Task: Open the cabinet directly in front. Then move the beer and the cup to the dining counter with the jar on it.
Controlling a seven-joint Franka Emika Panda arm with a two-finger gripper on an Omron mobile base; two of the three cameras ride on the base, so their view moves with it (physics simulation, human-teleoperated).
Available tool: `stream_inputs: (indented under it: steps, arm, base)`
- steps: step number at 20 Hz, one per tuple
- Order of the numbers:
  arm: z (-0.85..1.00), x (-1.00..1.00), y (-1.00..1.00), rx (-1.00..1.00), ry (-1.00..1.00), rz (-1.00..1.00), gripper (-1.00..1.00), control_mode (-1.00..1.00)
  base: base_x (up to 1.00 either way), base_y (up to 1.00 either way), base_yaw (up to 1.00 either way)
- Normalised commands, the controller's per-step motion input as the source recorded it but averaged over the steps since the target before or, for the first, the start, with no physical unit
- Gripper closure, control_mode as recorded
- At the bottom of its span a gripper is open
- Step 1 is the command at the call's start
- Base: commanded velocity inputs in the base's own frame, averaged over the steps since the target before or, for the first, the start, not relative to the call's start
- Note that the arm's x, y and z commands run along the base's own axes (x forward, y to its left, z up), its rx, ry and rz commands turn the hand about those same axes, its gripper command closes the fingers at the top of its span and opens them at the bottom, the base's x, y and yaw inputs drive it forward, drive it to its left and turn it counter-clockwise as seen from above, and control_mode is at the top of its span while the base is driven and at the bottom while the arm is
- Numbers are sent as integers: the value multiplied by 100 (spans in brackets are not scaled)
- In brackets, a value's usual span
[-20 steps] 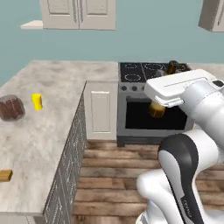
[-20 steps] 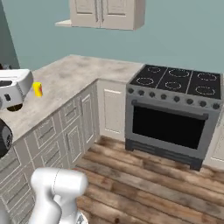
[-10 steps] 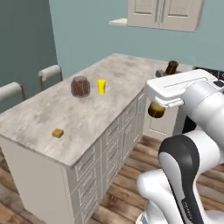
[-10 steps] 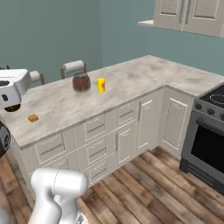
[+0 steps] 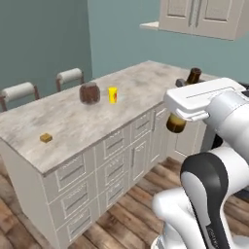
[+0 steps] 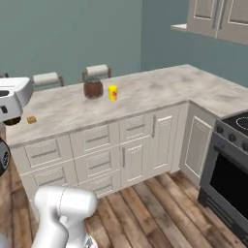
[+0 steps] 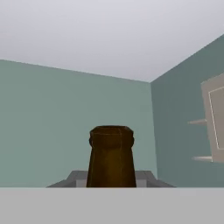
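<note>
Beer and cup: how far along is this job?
Done: the cup stands beside the jar on the dining counter. In hand: the jaws are shut on the beer, carried above the floor. Left: setting it on that counter.

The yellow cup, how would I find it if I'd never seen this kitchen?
Look at the long beige dining counter with cream drawers under it. Near its middle sits a round glass jar with brown sticks inside, and the cup stands right beside it, apart from it. The cup is smaller, bright yellow, and has a red-orange mark on its side.
</note>
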Motion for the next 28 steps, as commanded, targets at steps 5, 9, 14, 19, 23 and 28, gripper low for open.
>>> stream_inputs:
  steps: [5, 9, 14, 19, 23, 28]
  arm:
    - [0, 0, 0, 0, 0, 0, 100, 100]
    - [0, 0, 0, 0, 0, 0, 100, 100]
    - [0, 0, 0, 0, 0, 0, 100, 100]
    - [0, 0, 0, 0, 0, 0, 100, 100]
    - [0, 0, 0, 0, 0, 0, 100, 100]
    - [0, 0, 0, 0, 0, 0, 100, 100]
  base:
    - [40, -100, 35]
    - [94, -76, 35]
    - [95, -17, 17]
    - [34, 3, 10]
    - [43, 26, 1]
    - [59, 11, 10]
